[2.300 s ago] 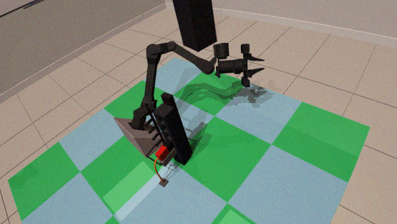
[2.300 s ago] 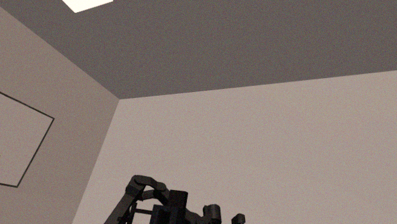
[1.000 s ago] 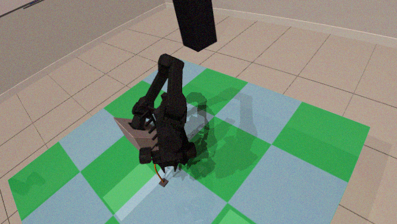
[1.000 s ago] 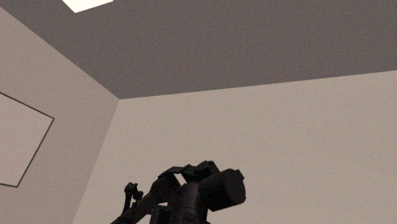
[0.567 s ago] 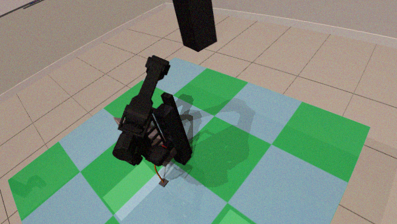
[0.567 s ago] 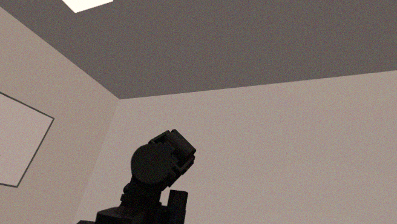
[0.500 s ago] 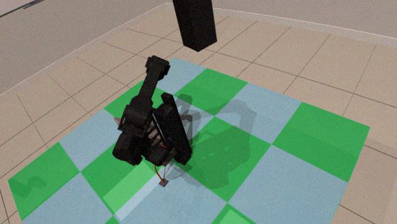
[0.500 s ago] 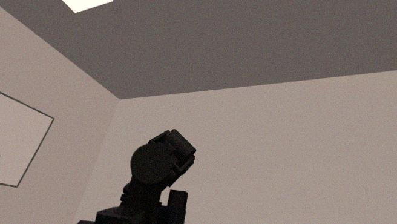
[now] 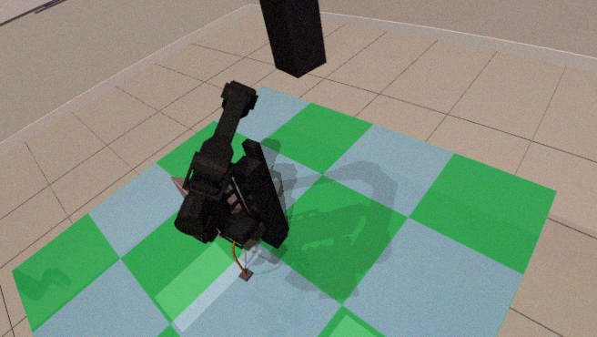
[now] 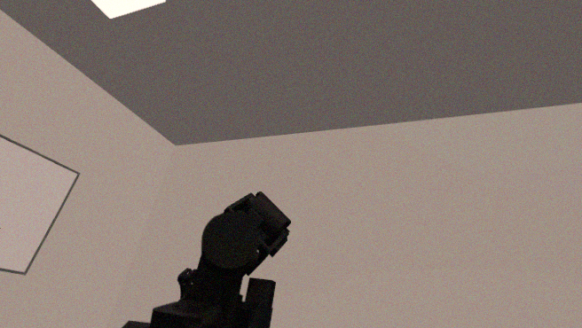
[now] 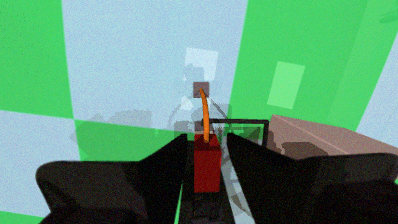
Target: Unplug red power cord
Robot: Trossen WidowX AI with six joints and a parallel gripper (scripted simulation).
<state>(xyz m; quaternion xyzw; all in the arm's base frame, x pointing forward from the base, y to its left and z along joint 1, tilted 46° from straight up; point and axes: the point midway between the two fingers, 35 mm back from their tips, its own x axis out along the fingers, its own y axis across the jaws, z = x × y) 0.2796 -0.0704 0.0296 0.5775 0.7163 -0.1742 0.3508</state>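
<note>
Where the plug sits: the boxy red plastic plug (image 11: 207, 162) is seated in the dark socket face at the bottom of the wrist view, directly between the two black fingers of the hand (image 11: 206, 136).
Hand state: part-way open and gripping nothing; a finger flanks each side of the plug, but I judge neither is pressing on it yet.
Cord: a thin orange-red cord (image 11: 204, 112) rises from the plug's far end and bends over to a small brown square anchor (image 11: 201, 89) lying on the green and pale-blue chequered tabletop (image 9: 455, 205).
How it will handle: the plug looks rigid, light and smooth-sided, so it should take a firm pinch without harm. The cord looks limp and will probably bend rather than carry a pull.
Where to hold: across the plug's two flat sides, at mid-body; not on the cord.
Pull: likely straight along the plug's length, away from the socket, since a skewed tug could bind it or drag the strip.
Power strip: a tall black slab (image 9: 266, 196) leaning on a brown wedge-shaped block (image 11: 320, 137); it may shift when the plug is pulled.
Wrist view gives: the plug, the fingers and their alignment.
Top view gives: the arm folded low beside the strip, with the cord (image 9: 235, 255) trailing to the anchor; the plug itself is hidden there.
Exterior view gives: only upper arm joints against the wall.
</note>
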